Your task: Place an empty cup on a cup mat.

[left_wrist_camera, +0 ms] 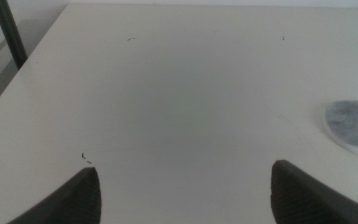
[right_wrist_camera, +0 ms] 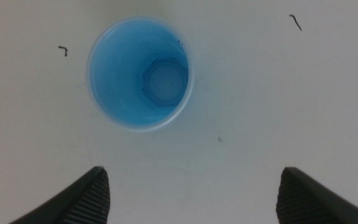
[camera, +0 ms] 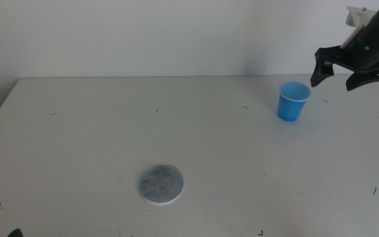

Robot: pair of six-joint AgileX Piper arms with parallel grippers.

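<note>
The blue cup (camera: 293, 101) stands upright and empty at the far right of the table; the right wrist view looks straight down into it (right_wrist_camera: 140, 73). My right gripper (camera: 337, 76) hovers open just above and to the right of the cup, not touching it, and its jaws show wide apart in the right wrist view (right_wrist_camera: 194, 196). The grey cup mat (camera: 161, 184) lies flat near the front middle of the table, far from the cup. Its edge shows in the left wrist view (left_wrist_camera: 354, 127). My left gripper (left_wrist_camera: 185, 196) is open and empty, low over the table left of the mat.
The white table (camera: 110, 131) carries only small dark specks. A dark stand leg (left_wrist_camera: 8, 31) rises beside the table's left edge in the left wrist view. The table's back edge meets a white wall.
</note>
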